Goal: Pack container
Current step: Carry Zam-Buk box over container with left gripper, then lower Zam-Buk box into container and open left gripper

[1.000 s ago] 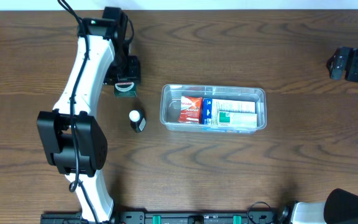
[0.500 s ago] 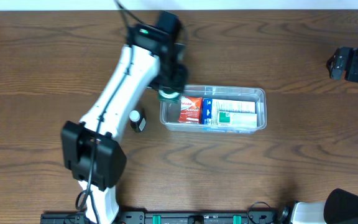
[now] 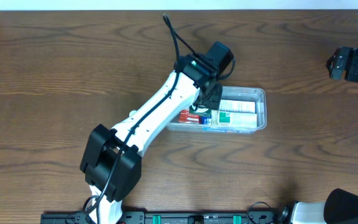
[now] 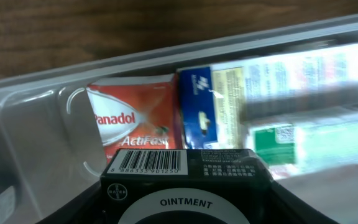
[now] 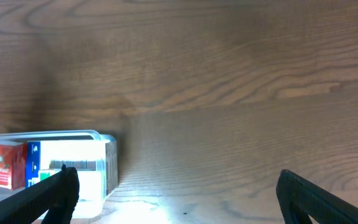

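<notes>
Over dark wooden table (image 3: 55, 62) and clear rectangular plastic tub (image 3: 261, 93), left gripper (image 3: 202, 107) clenched on black ointment box (image 4: 185, 165); lower level into nine o'clock gap. Right gripper (image 5: 179, 199) splayed, empty.

Even light, one blurred view.
Your overhead view is bright and sharp, with only soft shadows on the bench (image 3: 303, 168). In your left wrist view the right part of the container (image 4: 30, 118) is smeared. In the right wrist view a white glare sits low on the wood.
</notes>
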